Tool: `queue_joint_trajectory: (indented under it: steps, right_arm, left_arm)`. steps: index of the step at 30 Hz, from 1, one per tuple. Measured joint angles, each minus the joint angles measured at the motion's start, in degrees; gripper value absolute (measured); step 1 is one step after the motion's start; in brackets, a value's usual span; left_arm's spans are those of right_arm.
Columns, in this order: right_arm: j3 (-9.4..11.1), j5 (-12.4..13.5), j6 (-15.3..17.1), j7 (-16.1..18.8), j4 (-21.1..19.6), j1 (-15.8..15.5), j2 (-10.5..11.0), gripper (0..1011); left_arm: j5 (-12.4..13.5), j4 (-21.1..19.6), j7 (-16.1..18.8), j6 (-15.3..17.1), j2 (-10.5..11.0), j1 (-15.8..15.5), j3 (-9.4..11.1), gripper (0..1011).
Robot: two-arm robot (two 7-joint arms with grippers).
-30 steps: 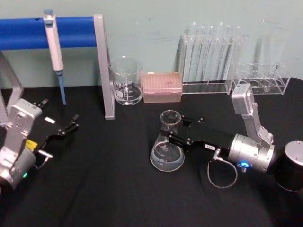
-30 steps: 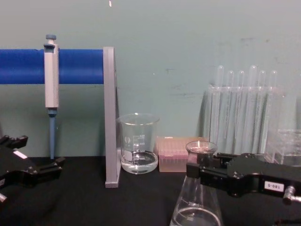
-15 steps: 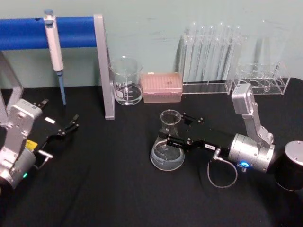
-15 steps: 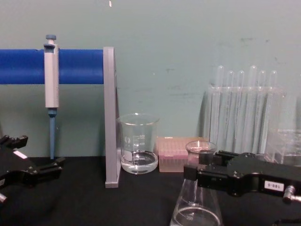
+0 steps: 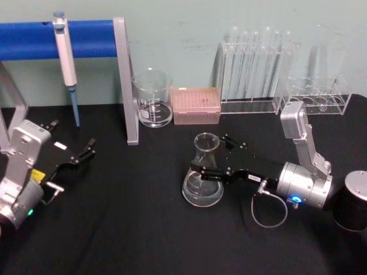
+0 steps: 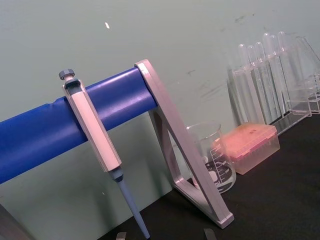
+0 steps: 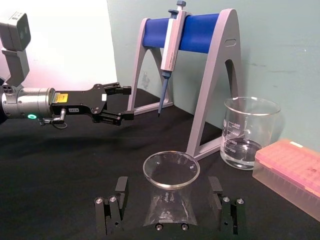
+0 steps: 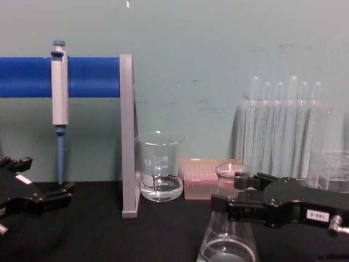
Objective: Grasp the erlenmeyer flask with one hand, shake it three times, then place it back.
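The right gripper (image 5: 213, 159) has spread wider since a second ago, fingers now clear of the erlenmeyer flask (image 5: 203, 179) standing between them on the tabletop (image 5: 143, 229). A careless withdrawal could clip the neck and topple it. The left gripper (image 5: 80, 156) idles open, well apart.

Pale green wall (image 8: 218, 38); black tabletop (image 5: 132, 229)

You see a clear glass conical flask (image 5: 203, 172) with faint white markings on your black tablecloth (image 5: 137, 229), a clear cylindrical beaker (image 5: 153, 97) printed white, a translucent pink plastic tip box (image 5: 196, 105), a royal-blue bar (image 5: 51, 39) on grey legs, and a pale teal wall (image 8: 218, 43).
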Motion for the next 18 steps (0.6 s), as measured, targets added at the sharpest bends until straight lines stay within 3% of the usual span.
queue_joint_trajectory:
  steps: [18]
  right_arm:
    - [-0.46,-0.22,1.34,-0.12,-0.63,0.01,0.72,1000]
  left_arm:
    - [0.0,0.0,0.0,0.0,0.0,0.0,0.0,1001]
